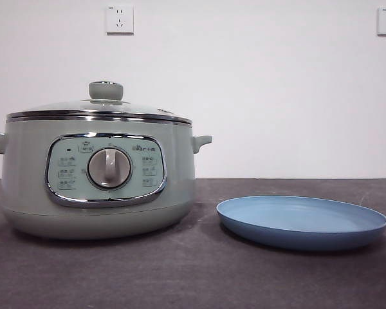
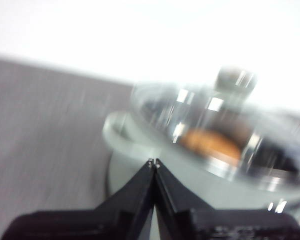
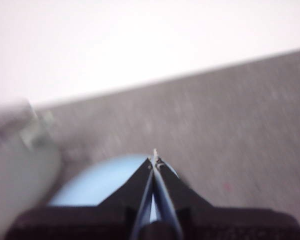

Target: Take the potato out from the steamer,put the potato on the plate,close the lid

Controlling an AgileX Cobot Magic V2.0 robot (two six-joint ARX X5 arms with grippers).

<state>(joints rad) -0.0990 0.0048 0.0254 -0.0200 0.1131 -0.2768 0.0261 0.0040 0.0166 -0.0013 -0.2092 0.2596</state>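
Note:
The pale green steamer (image 1: 96, 177) stands at the left of the table with its glass lid (image 1: 100, 108) resting on the rim. Through the glass, the left wrist view shows the orange-brown potato (image 2: 210, 142) inside the steamer (image 2: 190, 180) under the lid (image 2: 225, 115). The empty light blue plate (image 1: 302, 222) lies to the right of the pot. My left gripper (image 2: 154, 162) hangs shut and empty near the pot's side. Short of the plate (image 3: 100, 182), my right gripper (image 3: 154, 160) is shut and holds nothing. Neither arm appears in the front view.
The table (image 1: 193, 277) has a dark grey top. A white wall with two power sockets (image 1: 119, 19) stands behind it. The steamer's small side handle (image 1: 201, 140) sticks out toward the plate.

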